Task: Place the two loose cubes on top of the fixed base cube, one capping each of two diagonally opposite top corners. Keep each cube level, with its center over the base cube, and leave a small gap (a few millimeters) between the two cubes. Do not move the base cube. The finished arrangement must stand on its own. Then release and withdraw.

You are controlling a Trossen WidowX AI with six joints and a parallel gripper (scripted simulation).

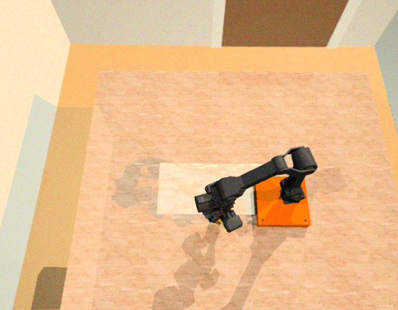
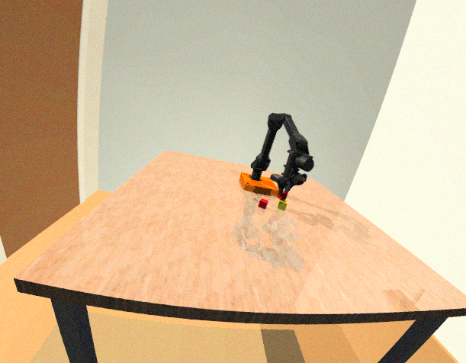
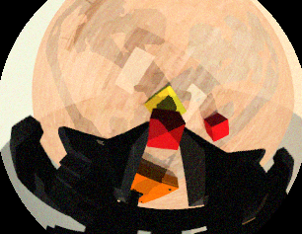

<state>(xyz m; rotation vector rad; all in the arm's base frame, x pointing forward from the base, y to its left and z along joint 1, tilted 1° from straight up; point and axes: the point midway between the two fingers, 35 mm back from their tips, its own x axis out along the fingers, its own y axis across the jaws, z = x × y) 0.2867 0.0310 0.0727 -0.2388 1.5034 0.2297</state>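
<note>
The yellow base cube (image 1: 218, 221) (image 2: 282, 205) (image 3: 176, 96) rests on the table, mostly under the arm in the top view. My gripper (image 2: 282, 195) (image 3: 164, 127) is shut on a red cube (image 2: 282, 194) (image 3: 165, 135). In the exterior view this cube is just above the yellow cube; in the wrist view it overlaps the yellow cube's near corner. Whether the two touch cannot be told. The other red cube (image 2: 262, 203) (image 3: 217, 128) lies on the table, beside the yellow cube and apart from it. It is hidden by the arm in the top view.
The orange base plate (image 1: 282, 213) (image 2: 260, 187) (image 3: 154, 189) of the arm stands close behind the cubes. A pale rectangle (image 1: 178, 197) marks the tabletop below the arm. Shadows of the arm cross the table (image 1: 142, 116) (image 2: 166, 234).
</note>
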